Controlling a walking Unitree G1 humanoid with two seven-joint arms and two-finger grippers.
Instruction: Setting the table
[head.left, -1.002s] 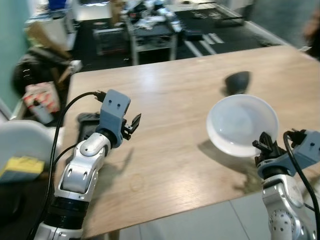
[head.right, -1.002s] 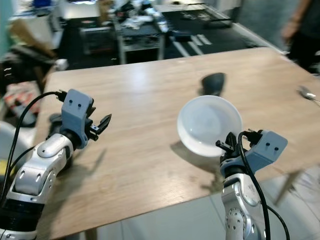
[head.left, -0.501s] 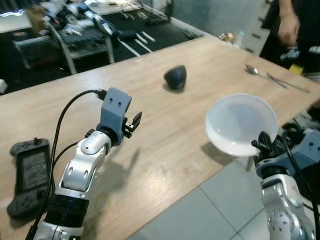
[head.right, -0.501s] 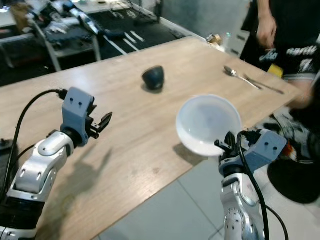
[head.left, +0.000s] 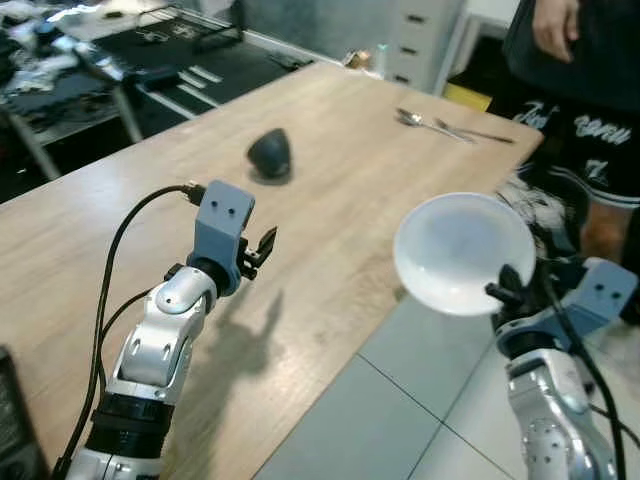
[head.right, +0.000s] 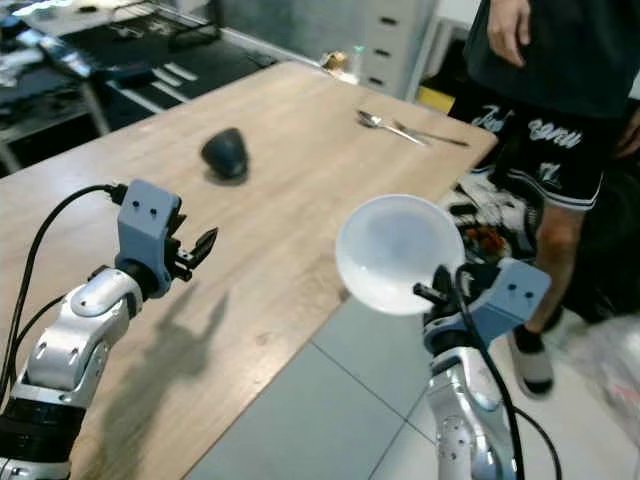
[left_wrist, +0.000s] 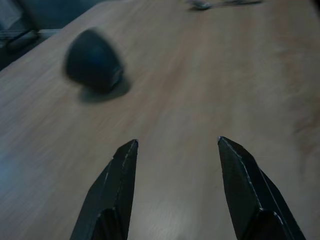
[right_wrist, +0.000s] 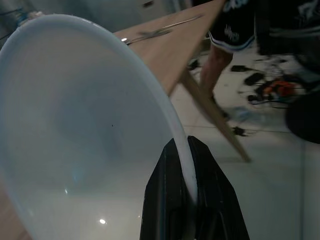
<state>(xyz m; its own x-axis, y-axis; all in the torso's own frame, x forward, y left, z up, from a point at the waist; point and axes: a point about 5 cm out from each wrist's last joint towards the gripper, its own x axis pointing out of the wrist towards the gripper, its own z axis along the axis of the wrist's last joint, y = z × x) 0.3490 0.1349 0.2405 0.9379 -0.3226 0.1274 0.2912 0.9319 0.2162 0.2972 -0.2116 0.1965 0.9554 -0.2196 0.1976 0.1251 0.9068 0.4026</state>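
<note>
A white bowl (head.left: 463, 251) hangs in the air beyond the wooden table's near edge, over the tiled floor. My right gripper (head.left: 508, 294) is shut on the white bowl's rim, and its black fingers (right_wrist: 187, 200) pinch that rim in the right wrist view. My left gripper (head.left: 262, 246) is held above the wooden table (head.left: 330, 190), open and with nothing between its fingers (left_wrist: 120, 180). A small dark bowl (head.left: 269, 153) lies tipped on the table farther off; the left wrist view has it (left_wrist: 93, 66) ahead of the fingers. A spoon and a second utensil (head.left: 440, 125) lie near the table's far right end.
A person in a dark top and printed shorts (head.right: 545, 100) stands close by the table's right end. Shoes and a cluttered floor (head.right: 500, 230) lie by the person's feet. A black workbench (head.left: 70, 75) with loose items stands behind the table at the left.
The camera has swung right: the table now runs off to the left and the person has come into view. The bowl stays in my right gripper, now over the floor.
</note>
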